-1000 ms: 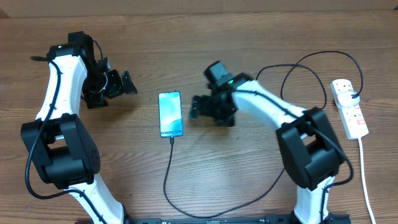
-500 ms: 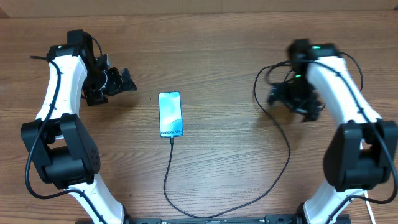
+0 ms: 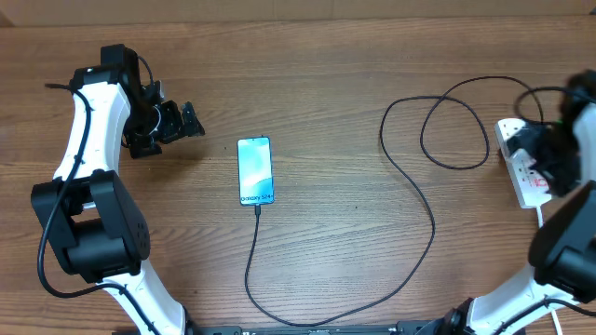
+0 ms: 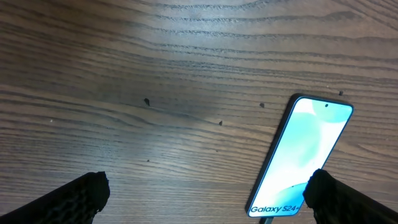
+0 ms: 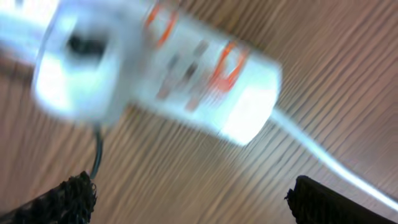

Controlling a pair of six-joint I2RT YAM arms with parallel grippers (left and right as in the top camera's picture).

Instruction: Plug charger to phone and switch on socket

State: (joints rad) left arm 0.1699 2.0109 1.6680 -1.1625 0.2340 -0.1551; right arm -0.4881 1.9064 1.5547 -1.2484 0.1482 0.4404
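Note:
The phone [image 3: 255, 170] lies flat at mid-table with its light-blue screen lit; the left wrist view shows it too [image 4: 305, 155]. The black charger cable [image 3: 432, 219] meets the phone's near short edge, curves along the front and loops back to the socket [image 3: 523, 181], a white strip at the far right. My right gripper [image 3: 548, 156] hovers over that strip, open, holding nothing. In the blurred right wrist view the socket [image 5: 168, 68] with its red switches lies just ahead of the right gripper [image 5: 196, 199]. My left gripper [image 3: 193, 122] stands open left of the phone, empty [image 4: 208, 199].
The strip's thick white cord [image 3: 549, 270] runs toward the front right edge and shows in the right wrist view [image 5: 336, 155]. The charger's loop [image 3: 456, 121] lies on the wood just left of the strip. Both arm bases stand at the front corners.
My right arm has swung from beside the phone at mid-table to the far right, over the strip. The left arm, phone and cable have not moved.

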